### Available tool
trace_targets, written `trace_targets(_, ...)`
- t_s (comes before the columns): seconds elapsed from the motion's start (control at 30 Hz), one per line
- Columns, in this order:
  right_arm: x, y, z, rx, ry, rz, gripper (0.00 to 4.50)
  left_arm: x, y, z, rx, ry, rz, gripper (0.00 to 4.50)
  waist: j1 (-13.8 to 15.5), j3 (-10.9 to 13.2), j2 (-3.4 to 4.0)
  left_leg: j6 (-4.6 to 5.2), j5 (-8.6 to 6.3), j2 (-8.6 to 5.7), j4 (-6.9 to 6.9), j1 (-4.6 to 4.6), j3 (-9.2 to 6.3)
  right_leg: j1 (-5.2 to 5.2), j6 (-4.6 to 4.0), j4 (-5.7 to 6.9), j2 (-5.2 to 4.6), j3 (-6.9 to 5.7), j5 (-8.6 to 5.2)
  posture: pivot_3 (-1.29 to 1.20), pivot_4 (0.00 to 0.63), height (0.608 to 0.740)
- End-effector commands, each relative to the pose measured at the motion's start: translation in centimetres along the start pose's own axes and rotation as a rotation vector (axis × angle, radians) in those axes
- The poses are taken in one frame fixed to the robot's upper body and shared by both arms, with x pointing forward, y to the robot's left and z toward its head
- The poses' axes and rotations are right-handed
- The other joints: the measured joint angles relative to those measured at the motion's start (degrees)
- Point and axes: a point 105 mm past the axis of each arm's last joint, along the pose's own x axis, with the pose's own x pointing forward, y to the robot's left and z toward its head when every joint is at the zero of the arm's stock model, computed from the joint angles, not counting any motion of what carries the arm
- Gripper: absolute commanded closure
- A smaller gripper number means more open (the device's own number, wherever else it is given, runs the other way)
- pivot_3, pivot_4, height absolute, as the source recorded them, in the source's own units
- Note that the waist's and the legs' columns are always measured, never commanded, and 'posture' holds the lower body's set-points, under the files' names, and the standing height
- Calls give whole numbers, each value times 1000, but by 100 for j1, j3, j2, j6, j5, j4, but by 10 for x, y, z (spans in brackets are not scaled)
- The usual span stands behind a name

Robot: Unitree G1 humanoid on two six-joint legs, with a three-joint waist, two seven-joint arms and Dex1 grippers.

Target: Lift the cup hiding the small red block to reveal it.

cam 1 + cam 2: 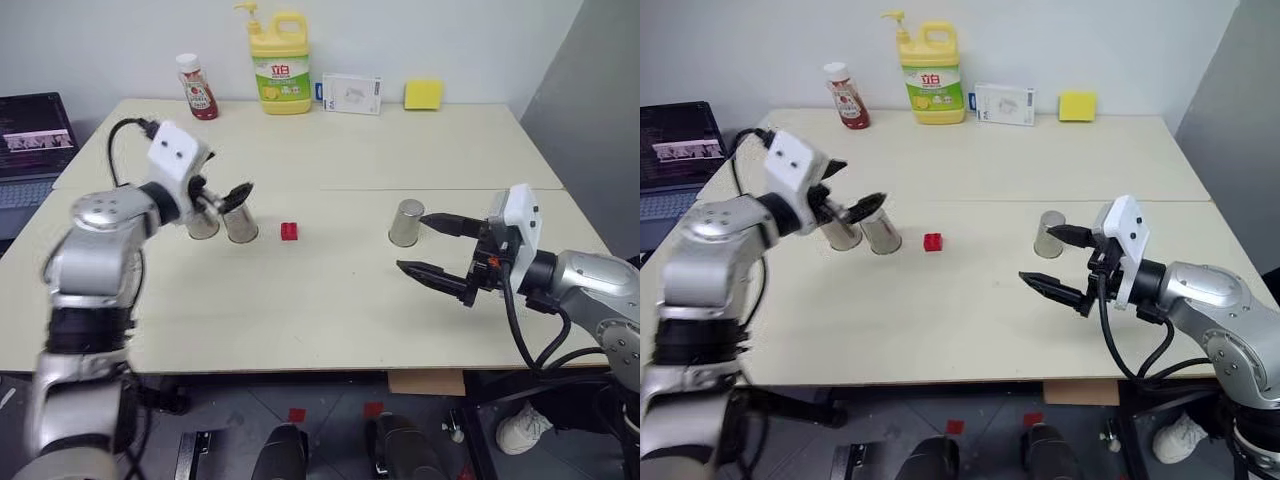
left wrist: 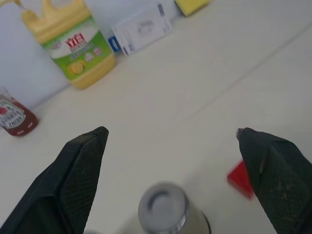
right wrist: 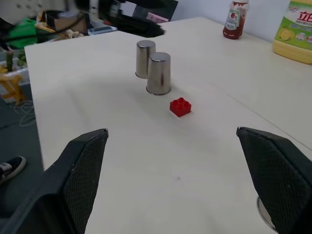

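Lying exposed on the surface: small red block, uncovered, just beside the nearer of two upside-down cups.

- Cup pair: standing mouth-down, close together, on the left side.
- Third cup: mouth-down, well apart on the right.
- Left end effector: spread wide, empty, poised above the cup pair, gripping nothing.
- Right end effector: spread, empty, just beside the third cup.

Status, judged: the reveal appears done, the block being in plain sight. Nothing obvious remains beyond clearing the arms.
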Motion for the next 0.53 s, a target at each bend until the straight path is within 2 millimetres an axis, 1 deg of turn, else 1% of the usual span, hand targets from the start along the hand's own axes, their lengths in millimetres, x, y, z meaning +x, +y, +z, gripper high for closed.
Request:
trace_targets(0.03,-5,-9,8,-43,-24,-17,0,-32,-8,2,17,42,-133,13,3,0,0,0,0,0,1,0,0,0,0,-1,0,-1,0,0,150,740)
trace_targets(0.1,-5,-11,7,-42,-29,-4,0,-44,-15,-6,5,87,-199,13,9,1,0,0,0,-2,3,0,1,2,0,-2,-1,0,0,0,150,740)
trace_targets(0.17,-5,-11,4,-40,-35,11,0,-52,-17,-13,-5,121,-227,13,40,1,0,0,0,-2,5,0,3,3,0,-4,-3,1,0,0,150,740)
trace_targets(0.37,-9,-10,-15,21,-2,35,0,-65,-22,-39,7,203,-238,13,73,1,0,1,-1,0,2,0,4,2,-4,-6,-4,0,-3,0,150,740)
trace_targets(0.53,-9,-5,-20,6,19,72,0,-63,-21,-39,-15,157,-216,13,78,1,0,1,-1,2,2,-6,2,-2,-4,-6,-4,-2,-3,0,150,740)
